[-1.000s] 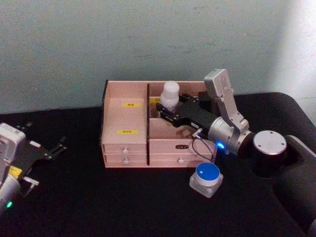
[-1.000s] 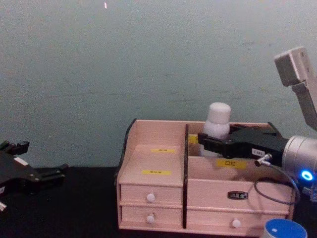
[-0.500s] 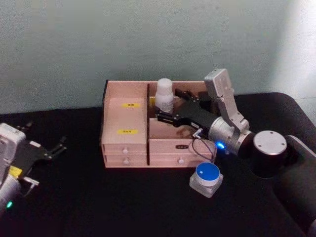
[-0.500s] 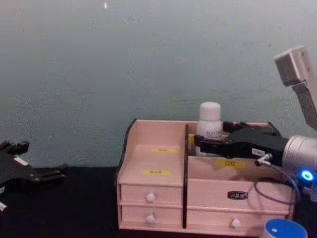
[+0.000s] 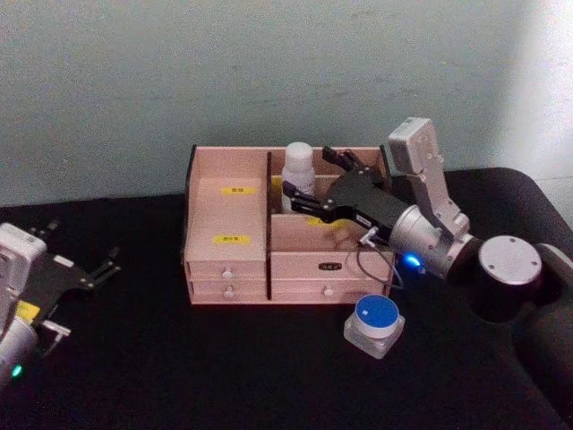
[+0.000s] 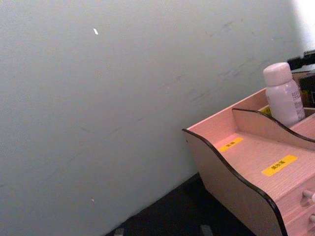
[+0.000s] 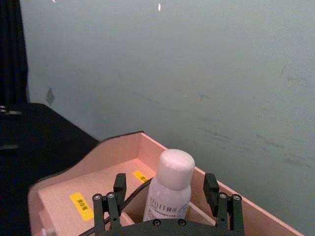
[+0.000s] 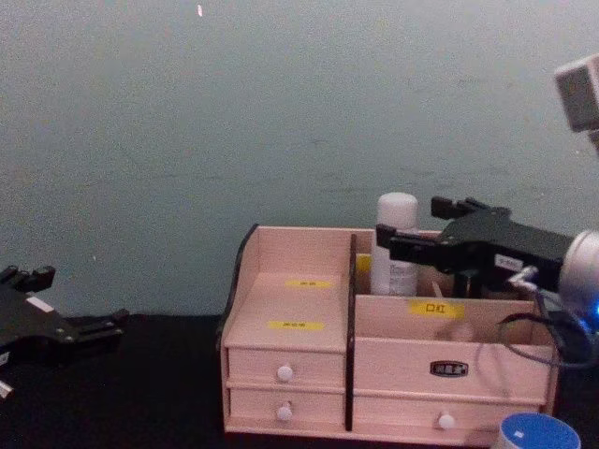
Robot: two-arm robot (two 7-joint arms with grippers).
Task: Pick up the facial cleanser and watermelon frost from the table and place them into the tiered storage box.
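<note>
Between the fingers of the right gripper [image 7: 165,179] a white bottle [image 8: 397,213] was seen standing upright in the rear right compartment of the tiered storage box [image 5: 224,215]. The fingers were spread apart, one on each side of the bottle. In the right wrist view a gap was visible on both sides, so nothing was clamped. The bottle was judged to be already placed, and it was taken to be the facial cleanser, though the label could not be read well enough to confirm that.

Below the gripper and nearer the robot, a blue-lidded jar [image 5: 376,313] was seen on the black worktop [image 5: 224,358], just beside the box's front right corner. It was taken to be the watermelon frost and was not yet placed. Well apart from the right gripper, on the other side of the box, the left gripper [image 5: 107,265] was parked low over the worktop.

Handling, as a judgement:
- **Bottle:** It was judged light, rigid and smooth-walled. Being tall and narrow, it could be tipped by a brush from a finger. A straight pull-back clear of the cap would be called for.
- **Jar:** It was judged light, hard and squat, so it would be stable. Hold would best be taken across its pale body under the lid, from above, since the lid's rounded edge might slip.
</note>
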